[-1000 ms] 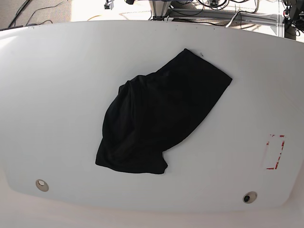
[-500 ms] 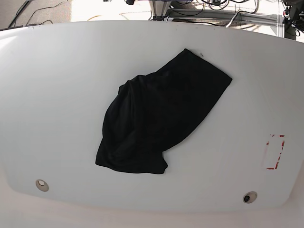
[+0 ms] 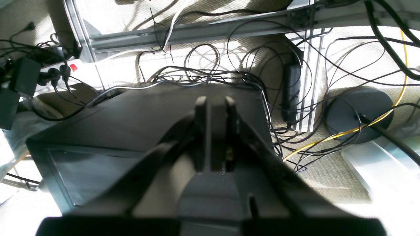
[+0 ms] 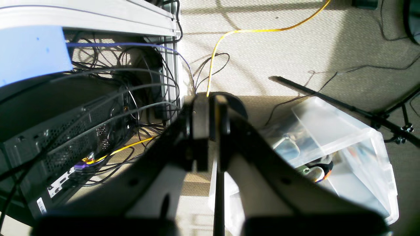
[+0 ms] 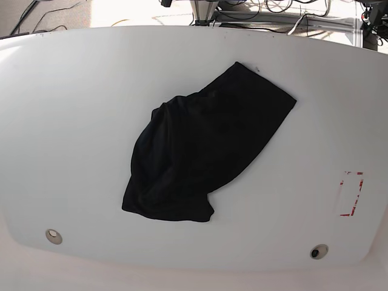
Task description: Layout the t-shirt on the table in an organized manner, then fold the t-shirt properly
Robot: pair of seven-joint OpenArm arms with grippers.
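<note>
White glossy table (image 5: 73, 121) with rounded corners, seen from above in the base view; beyond its far edge, a strip of floor with cables. The table carries two small round holes near its front edge, one at the left (image 5: 53, 236) and one at the right (image 5: 318, 251), and one red rectangular tape mark (image 5: 350, 194) toward the right side.

One t-shirt (image 5: 203, 145), plain black, lies near the middle of the table, well apart from the holes and the tape mark. It is bunched rather than spread: a flatter end points up and right toward the far edge, and a gathered, creased end lies down and left. No arm or gripper appears in the base view.

Left wrist view: the left gripper (image 3: 215, 101) hangs over the floor, not over the table. Its two fingers stand together, with nothing between them. Below it are one black box-shaped case (image 3: 131, 124), one white power strip (image 3: 70, 67) and many tangled dark cables.

Right wrist view: the right gripper (image 4: 210, 100) likewise faces the floor, its two fingers nearly together and clamping nothing. Below it are one clear plastic bin (image 4: 338, 154), one yellow cable (image 4: 249, 31) and one dark computer case (image 4: 65, 131) with cables plugged in.
</note>
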